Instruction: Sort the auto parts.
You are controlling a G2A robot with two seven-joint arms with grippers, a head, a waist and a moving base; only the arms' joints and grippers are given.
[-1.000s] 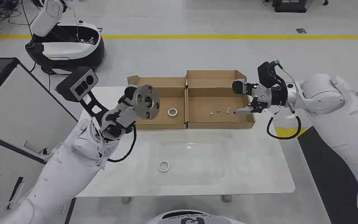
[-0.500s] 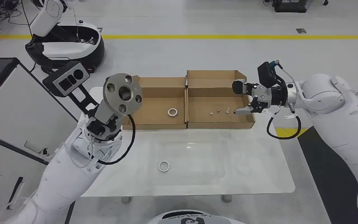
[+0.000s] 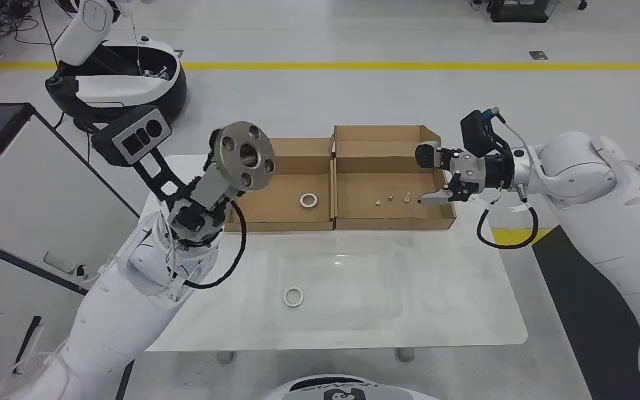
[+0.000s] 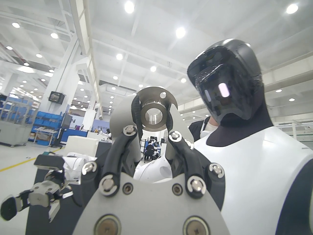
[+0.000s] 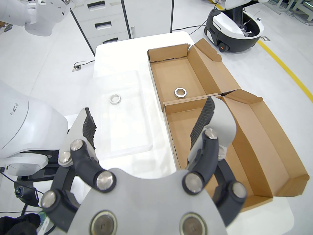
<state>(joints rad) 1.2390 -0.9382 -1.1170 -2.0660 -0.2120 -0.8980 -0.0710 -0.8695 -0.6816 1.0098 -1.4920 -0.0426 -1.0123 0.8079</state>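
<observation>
My left gripper [image 3: 224, 184] is shut on a round metal flange [image 3: 243, 155] with several holes, held up above the left end of the left cardboard box [image 3: 270, 208]. In the left wrist view the flange [image 4: 156, 94] sits between the fingers, its hub facing the camera. A metal ring [image 3: 310, 200] lies in that box, and another ring [image 3: 293, 296] lies in a clear tray [image 3: 400, 290] on the white table. Small bolts [image 3: 391, 197] lie in the right cardboard box [image 3: 385, 150]. My right gripper [image 3: 431, 178] hangs open at that box's right end, nothing between its fingers [image 5: 207, 116].
The two boxes stand side by side along the table's far edge [image 3: 200, 160]. A white and black mobile base [image 3: 120, 85] stands on the floor beyond the table's left corner. A filing cabinet [image 5: 122, 8] stands left of the table.
My left arm swung the flange left and then partly back right, turning it so its face points more upward. The right arm has not moved.
</observation>
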